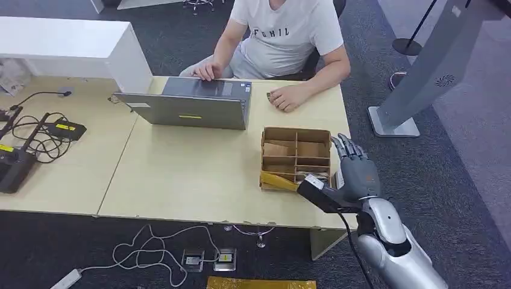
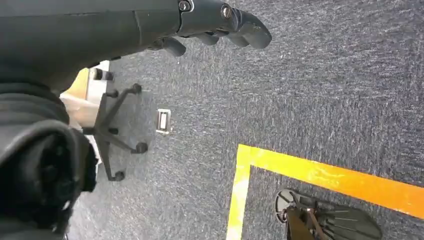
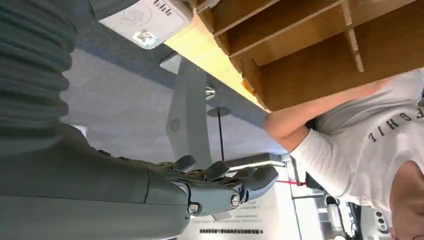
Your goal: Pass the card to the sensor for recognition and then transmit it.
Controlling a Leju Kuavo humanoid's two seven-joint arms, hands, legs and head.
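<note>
The right hand stands at the right end of the table, just beside the right wall of the cardboard organiser; its fingers are stretched out nearly straight and side by side, holding nothing, palm turned towards the box, which looks like a reach towards its compartments. The organiser sits near the table's front right corner, probably so that arm can get at it; a yellow strip lies along its near edge. I cannot tell which item is the card, nor whether one lies in the compartments; the sensor is likewise not clear to me. The left hand hangs over the carpet, fingers stretched out with nothing in them. A person sits at the far side with a hand on the laptop, the other resting on the table; the task seems to be at its start.
</note>
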